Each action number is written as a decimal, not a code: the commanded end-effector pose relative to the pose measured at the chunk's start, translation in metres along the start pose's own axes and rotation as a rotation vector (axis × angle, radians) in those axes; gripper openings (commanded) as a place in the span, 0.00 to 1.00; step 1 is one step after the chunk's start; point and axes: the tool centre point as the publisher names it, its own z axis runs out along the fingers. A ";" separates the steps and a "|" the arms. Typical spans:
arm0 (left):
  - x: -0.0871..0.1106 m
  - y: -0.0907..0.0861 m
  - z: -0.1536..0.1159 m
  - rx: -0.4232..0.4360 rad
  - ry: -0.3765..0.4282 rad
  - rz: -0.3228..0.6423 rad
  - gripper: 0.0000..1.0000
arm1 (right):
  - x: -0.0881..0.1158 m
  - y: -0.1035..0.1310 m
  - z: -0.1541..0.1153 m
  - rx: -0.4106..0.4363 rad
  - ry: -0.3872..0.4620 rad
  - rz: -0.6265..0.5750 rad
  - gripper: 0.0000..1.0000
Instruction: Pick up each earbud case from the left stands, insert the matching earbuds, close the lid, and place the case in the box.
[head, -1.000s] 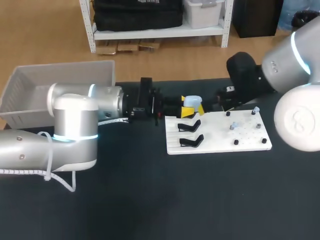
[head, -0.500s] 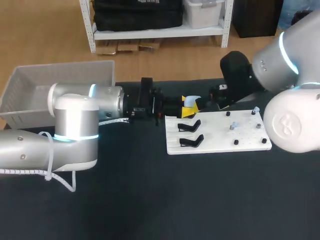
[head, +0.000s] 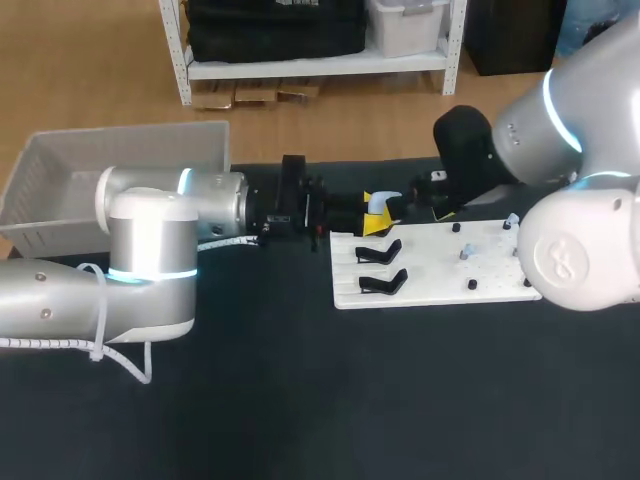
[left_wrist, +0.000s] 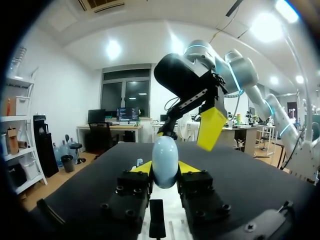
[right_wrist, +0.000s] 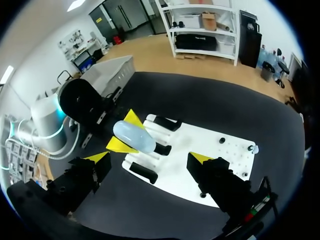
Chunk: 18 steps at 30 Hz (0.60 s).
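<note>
Hold the pale blue case (left_wrist: 165, 162) steady in the left gripper (left_wrist: 165, 167), pinched between both yellow tips, raised just over the white board (head: 500, 285) beside the black stands (head: 380, 283). Bring the right gripper (right_wrist: 150, 157), spread wide and empty, squarely onto the lid. Lift gently, without twisting the case loose. No readable writing or label on case or board.

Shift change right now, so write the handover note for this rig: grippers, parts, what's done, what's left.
Left gripper: shut on the pale blue earbud case, held at the white board's far edge.
Right gripper: open, hovering by the case.
Black stands: the two in head view are bare. Small pale pieces, probably earbuds, sit on the board's right pegs.
Done: case lifted.
Left: insert earbuds, close lid, place in box; no case shows there.
</note>
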 end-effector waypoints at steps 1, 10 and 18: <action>0.001 0.000 0.000 -0.002 -0.004 0.003 0.00 | -0.001 -0.001 0.003 0.014 -0.004 0.009 1.00; 0.001 0.000 0.000 -0.002 -0.004 0.003 0.00 | -0.003 -0.006 0.007 0.020 -0.001 0.021 1.00; 0.001 0.000 0.000 -0.002 -0.004 0.003 0.00 | -0.007 -0.010 0.009 0.024 -0.001 0.032 1.00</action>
